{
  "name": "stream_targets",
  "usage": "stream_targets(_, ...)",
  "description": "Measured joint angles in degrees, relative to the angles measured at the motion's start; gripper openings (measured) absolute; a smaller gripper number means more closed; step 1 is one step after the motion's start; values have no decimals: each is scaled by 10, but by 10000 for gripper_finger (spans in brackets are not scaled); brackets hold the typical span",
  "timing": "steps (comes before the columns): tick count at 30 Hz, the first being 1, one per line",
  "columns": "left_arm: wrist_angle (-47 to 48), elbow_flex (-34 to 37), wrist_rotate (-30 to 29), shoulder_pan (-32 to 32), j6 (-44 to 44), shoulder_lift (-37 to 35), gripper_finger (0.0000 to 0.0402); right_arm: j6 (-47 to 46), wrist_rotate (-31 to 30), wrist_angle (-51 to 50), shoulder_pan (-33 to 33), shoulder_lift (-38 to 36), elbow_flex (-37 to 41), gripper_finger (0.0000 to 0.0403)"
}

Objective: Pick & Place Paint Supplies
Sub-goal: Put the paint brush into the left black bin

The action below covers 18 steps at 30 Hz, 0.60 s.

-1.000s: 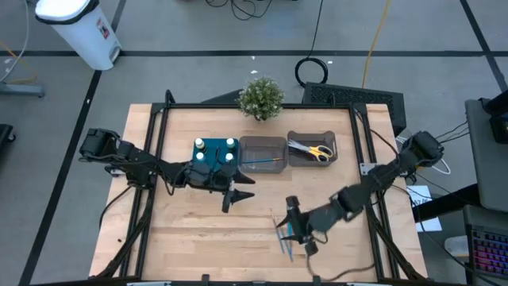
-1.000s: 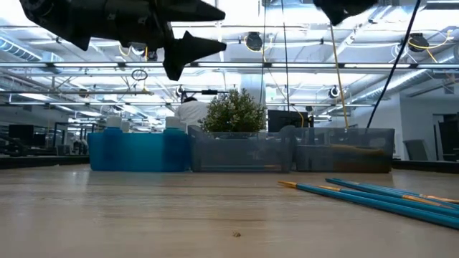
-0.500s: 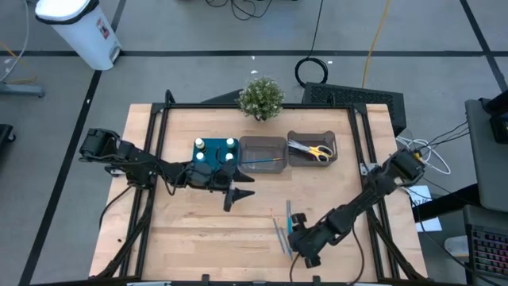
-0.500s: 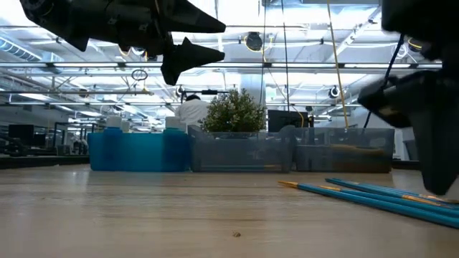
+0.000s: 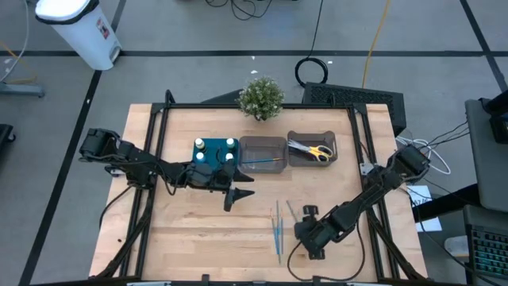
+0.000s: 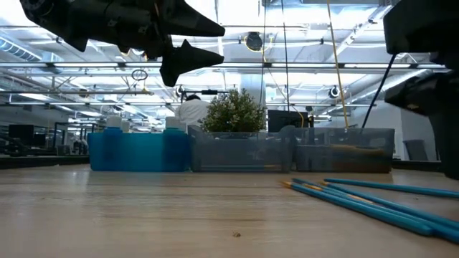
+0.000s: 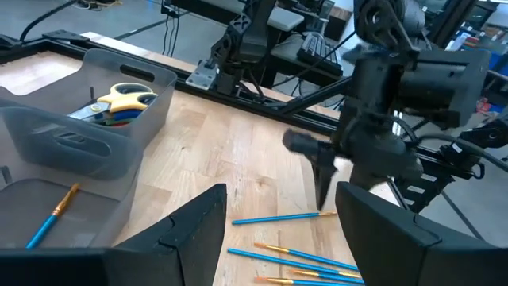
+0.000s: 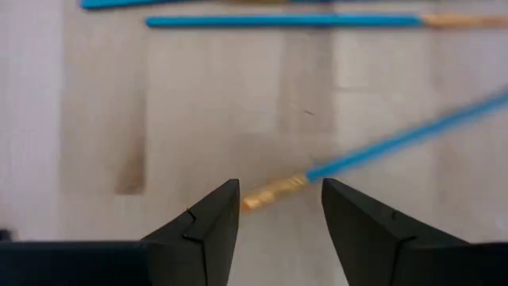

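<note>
Several thin blue brushes [image 5: 278,230] lie on the wood near the table's near edge, and one brush [image 5: 291,213] lies apart beside them. My right gripper [image 5: 305,213] points down over that brush's gold bristle end [image 8: 274,191], open, one finger on either side of it and touching nothing. My left gripper [image 5: 238,195] hovers open above the table's middle, in front of the teal tray [image 5: 205,161]. White-capped bottles [image 5: 214,148] stand in that tray. Yellow-handled scissors [image 5: 315,149] lie in the right grey bin, and one brush [image 5: 262,163] lies in the middle bin.
The teal tray and two grey bins [image 5: 287,151] stand in a row along the far side, with a small potted plant [image 5: 261,97] behind them. Bare wood lies left of the brushes [image 7: 298,258]. A black frame rail [image 5: 151,135] borders the table.
My right gripper has drawn back from over the brush bundle toward the table's near-right, then settled over one brush's end. The brushes have been shifted: one has swung out apart from the others, which now lie splayed on the wood.
</note>
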<state>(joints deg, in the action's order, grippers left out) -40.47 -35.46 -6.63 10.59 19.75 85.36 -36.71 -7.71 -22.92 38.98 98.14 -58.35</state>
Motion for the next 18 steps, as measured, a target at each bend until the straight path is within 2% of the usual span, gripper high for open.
stream_targets(4,0,0,0,0,0,0,246,-51,-24,-57,0,-29,0,171)
stream_targets(8,0,0,-6,0,0,0,246,-127,-75,-89,5,-43,0,171)
stream_targets(12,0,0,-9,0,0,0,246,-185,-88,-80,13,-34,0,171)
stream_targets(18,1,0,-10,0,0,0,246,-211,-85,-43,33,11,0,171)
